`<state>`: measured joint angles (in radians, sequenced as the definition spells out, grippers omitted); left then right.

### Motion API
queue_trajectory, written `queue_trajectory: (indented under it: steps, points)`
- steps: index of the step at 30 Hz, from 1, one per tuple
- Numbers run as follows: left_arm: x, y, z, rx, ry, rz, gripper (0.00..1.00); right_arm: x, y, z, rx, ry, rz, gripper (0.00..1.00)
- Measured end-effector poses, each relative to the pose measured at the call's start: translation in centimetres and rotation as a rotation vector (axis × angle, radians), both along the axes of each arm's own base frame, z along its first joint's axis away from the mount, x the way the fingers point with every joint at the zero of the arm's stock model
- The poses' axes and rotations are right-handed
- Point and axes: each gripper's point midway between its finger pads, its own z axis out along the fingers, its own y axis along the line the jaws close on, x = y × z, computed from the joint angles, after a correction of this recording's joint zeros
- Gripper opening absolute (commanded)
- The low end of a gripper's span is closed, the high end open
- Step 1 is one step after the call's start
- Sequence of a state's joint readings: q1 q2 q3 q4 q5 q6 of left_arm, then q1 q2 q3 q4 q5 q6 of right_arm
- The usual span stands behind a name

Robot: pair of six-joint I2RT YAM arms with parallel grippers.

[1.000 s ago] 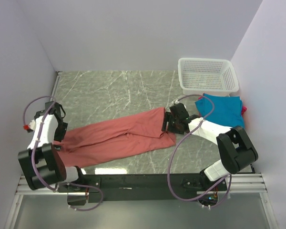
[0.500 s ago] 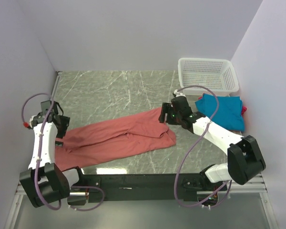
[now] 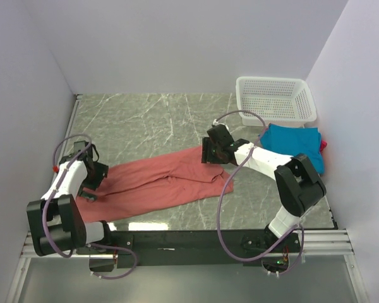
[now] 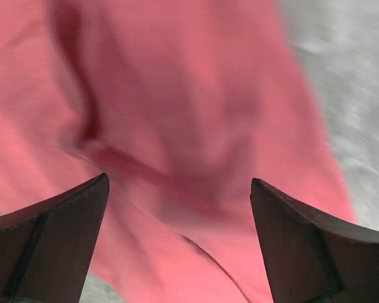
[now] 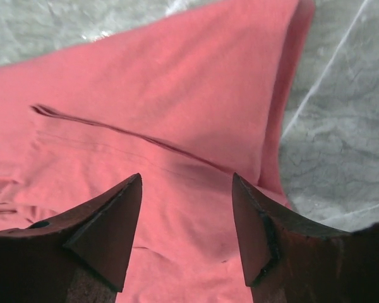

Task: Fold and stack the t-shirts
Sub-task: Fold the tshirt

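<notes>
The salmon-red t-shirt (image 3: 158, 180) lies stretched in a long band across the marble table, from lower left to centre. It fills the left wrist view (image 4: 177, 113) and the right wrist view (image 5: 151, 126). My left gripper (image 3: 96, 178) is open just above the shirt's left end, holding nothing. My right gripper (image 3: 210, 153) is open above the shirt's right end, near its folded edge. The teal-blue t-shirt (image 3: 294, 145) lies folded at the right. A sliver of the magenta t-shirt (image 3: 323, 144) peeks out beside it.
A white mesh basket (image 3: 275, 100) stands at the back right, touching the teal shirt's far edge. Grey walls close in the table on three sides. Bare marble (image 3: 145, 120) lies behind the red shirt.
My left gripper has moved right, onto the shirt's left end. My right gripper has moved left and back along the shirt's right end. The shirt's right edge has stayed where it was.
</notes>
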<state>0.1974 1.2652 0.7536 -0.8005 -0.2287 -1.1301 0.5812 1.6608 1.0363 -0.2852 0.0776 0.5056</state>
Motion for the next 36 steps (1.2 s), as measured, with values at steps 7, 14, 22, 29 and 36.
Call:
queue_trajectory:
  steps: [7,14,22,29,36]
  points:
    - [-3.8,3.0,-1.9,0.035,0.116,0.163,0.99,-3.1,-0.6,-3.0,-0.024,0.088,0.006,0.60]
    - [-4.6,3.5,-2.2,0.037,0.147,0.204,0.99,-4.0,-0.7,-3.3,-0.025,0.101,0.005,0.15]
    - [-4.1,3.7,-0.1,0.058,0.057,0.210,0.99,-4.5,0.7,0.2,0.029,0.009,0.065,0.00]
    - [-3.0,4.5,4.1,0.106,-0.070,0.232,0.99,-4.2,2.7,1.6,0.057,-0.017,0.140,0.00]
    - [2.8,0.4,5.9,-0.020,-0.259,-0.011,0.99,-4.0,3.8,1.3,0.107,0.019,0.101,0.00]
